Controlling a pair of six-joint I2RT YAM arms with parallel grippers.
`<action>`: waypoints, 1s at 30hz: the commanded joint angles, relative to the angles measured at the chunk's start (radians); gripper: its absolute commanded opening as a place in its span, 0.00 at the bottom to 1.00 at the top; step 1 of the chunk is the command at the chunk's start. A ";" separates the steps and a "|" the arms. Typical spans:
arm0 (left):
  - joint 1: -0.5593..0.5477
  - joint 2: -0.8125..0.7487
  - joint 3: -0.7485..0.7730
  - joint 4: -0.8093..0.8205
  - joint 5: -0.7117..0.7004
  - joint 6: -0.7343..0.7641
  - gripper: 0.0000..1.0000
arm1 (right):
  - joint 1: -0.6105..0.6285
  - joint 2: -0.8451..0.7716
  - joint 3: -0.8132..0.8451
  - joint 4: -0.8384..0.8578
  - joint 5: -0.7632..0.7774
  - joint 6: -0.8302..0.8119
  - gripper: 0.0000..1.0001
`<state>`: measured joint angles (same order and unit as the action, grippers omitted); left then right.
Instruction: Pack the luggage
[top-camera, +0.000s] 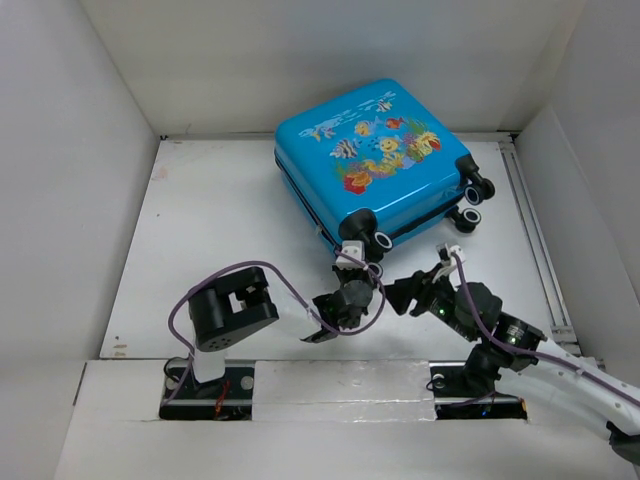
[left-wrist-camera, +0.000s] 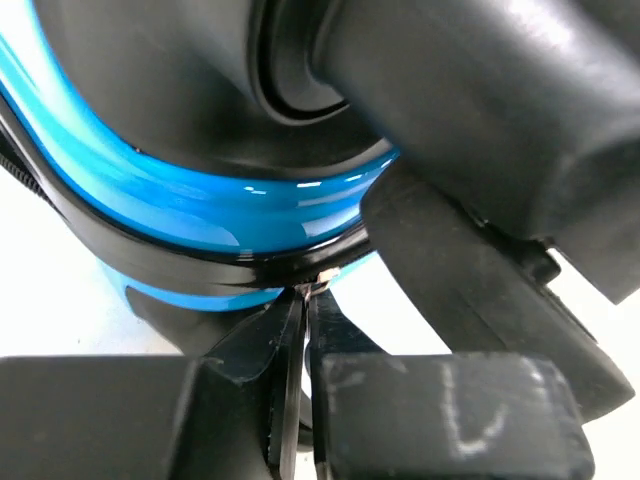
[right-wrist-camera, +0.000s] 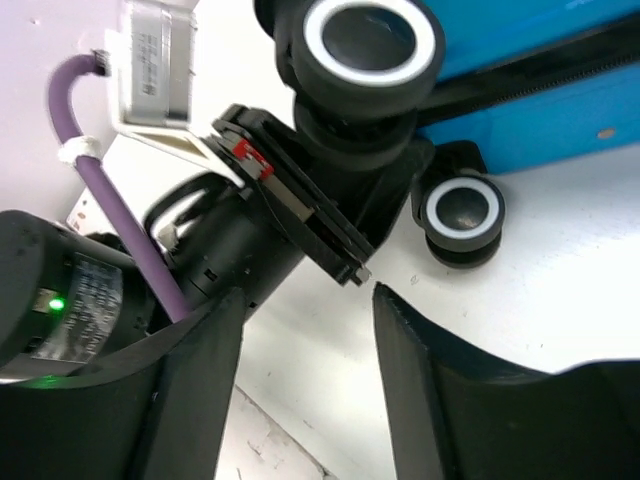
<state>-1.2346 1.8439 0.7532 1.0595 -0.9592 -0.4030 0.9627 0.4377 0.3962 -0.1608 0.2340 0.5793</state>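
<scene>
Hard to make out: in the left wrist view the small bright-blue hard-shell suitcase (top-camera: 375, 150) w/ fish & coral print is so close that only a curved blue strip, its black zip band (left-wrist-camera: 120, 250) & a dark blurred wheel housing show. A tiny pale bit sits at the fingertips there, and I cannot tell if it is pinched or only touched. The inside of the suitcase is hidden, as it lies shut w/ the printed side up. Count: one suitcase, two arms, two grippers. Of the black wheels (right-wrist-camera: 365, 35) w/ white rings, the right wrist view shows two; the top view shows approx. four, partly covering each other. The suitcase lies on the white desk (top-camera: 220, 220), on the far side, right of centre, w/ the wheels turned to the near right. The left gripper (left-wrist-camera: 308, 292) is closed, fingers pressed together, tips touching the zip band at the near corner, just under a wheel. The right gripper (right-wrist-camera: 308, 295) stands open, bare desk showing in its gap. It is near that same corner, just beside the left gripper & apart from the suitcase.
</scene>
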 joint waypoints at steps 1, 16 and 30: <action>0.049 -0.028 0.031 0.128 -0.127 0.055 0.00 | -0.001 -0.010 0.052 -0.019 -0.016 -0.002 0.62; 0.058 -0.083 -0.100 0.217 -0.036 0.032 0.00 | -0.022 0.352 0.418 -0.066 0.243 -0.182 1.00; 0.069 -0.114 -0.173 0.272 0.008 0.020 0.00 | -0.140 0.671 0.527 0.044 -0.134 -0.236 1.00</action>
<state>-1.1824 1.7824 0.5858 1.2530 -0.9047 -0.3901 0.8230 1.0958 0.8654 -0.1879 0.2184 0.3725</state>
